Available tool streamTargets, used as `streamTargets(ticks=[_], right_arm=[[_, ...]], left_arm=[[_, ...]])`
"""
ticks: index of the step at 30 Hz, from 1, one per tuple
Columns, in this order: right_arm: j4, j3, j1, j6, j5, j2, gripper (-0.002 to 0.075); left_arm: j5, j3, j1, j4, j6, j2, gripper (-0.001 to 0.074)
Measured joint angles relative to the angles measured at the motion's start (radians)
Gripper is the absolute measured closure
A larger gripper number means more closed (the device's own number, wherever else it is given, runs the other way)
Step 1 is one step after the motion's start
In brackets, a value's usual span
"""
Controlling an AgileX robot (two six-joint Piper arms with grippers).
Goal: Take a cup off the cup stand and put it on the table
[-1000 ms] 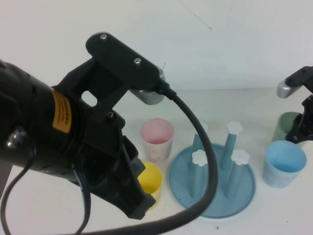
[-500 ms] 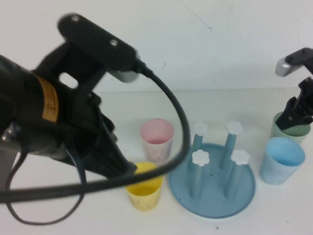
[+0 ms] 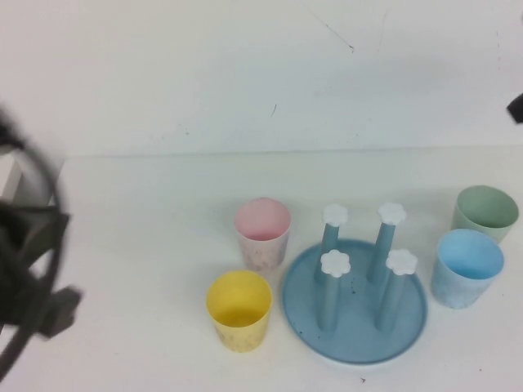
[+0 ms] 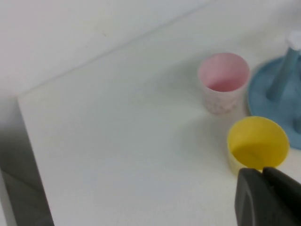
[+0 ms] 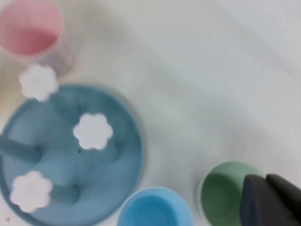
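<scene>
The mint-green cup (image 3: pixel 485 212) stands upright on the white table (image 3: pixel 147 212) at the far right, behind the light blue cup (image 3: pixel 467 267). The blue cup stand (image 3: pixel 354 304) has four bare pegs with white flower caps. My right gripper (image 5: pixel 265 178) is shut and empty, above and beside the green cup (image 5: pixel 225 197); in the high view only a dark bit of that arm (image 3: pixel 516 107) shows at the right edge. My left gripper (image 4: pixel 263 172) is shut and empty, above the table to the left of the yellow cup (image 4: pixel 257 143). The left arm (image 3: pixel 33 269) is a blur at the left edge.
A pink cup (image 3: pixel 262 233) and a yellow cup (image 3: pixel 239 309) stand upright left of the stand. The table's left edge (image 4: pixel 28 141) drops off beside a grey wall. A white wall rises behind the table.
My left arm has pulled back from the middle to the left edge. My right gripper has lifted away from the green cup toward the right edge. The cup stays on the table.
</scene>
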Motion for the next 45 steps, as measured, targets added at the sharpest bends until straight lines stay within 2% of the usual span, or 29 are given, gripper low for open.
streamTargets(ticks=[12,17,23,25,29,36,41,45], right_arm=[[-0.025,0.06,0.0,-0.014,-0.015,-0.296,0.0727],[-0.027,0.211,0.0,-0.048,-0.065,-0.439,0.0727],[-0.027,0.489,0.0,-0.086,-0.194,-0.676,0.0728],[-0.027,0.573,0.0,-0.089,-0.226,-0.751,0.0728],[-0.012,0.742,0.0,-0.095,-0.282,-0.907,0.0728],[0.03,0.917,0.0,-0.097,-0.346,-1.16,0.0728],[0.053,0.971,0.0,-0.097,-0.355,-1.275,0.0728],[0.056,0.998,0.0,-0.097,-0.345,-1.297,0.0728]], left_arm=[[-0.21,0.439,-0.001,0.282,-0.274,-0.391,0.0736],[-0.227,0.536,-0.001,0.33,-0.336,-0.502,0.0736],[-0.291,0.61,0.019,0.341,-0.384,-0.594,0.0736],[-0.367,0.63,0.074,0.335,-0.391,-0.622,0.0736],[-0.565,0.68,0.241,0.319,-0.391,-0.65,0.0736],[-0.929,0.83,0.502,0.321,-0.438,-0.659,0.0737],[-1.1,0.943,0.714,0.337,-0.45,-0.682,0.0737],[-1.155,1.019,0.814,0.366,-0.451,-0.73,0.0737]])
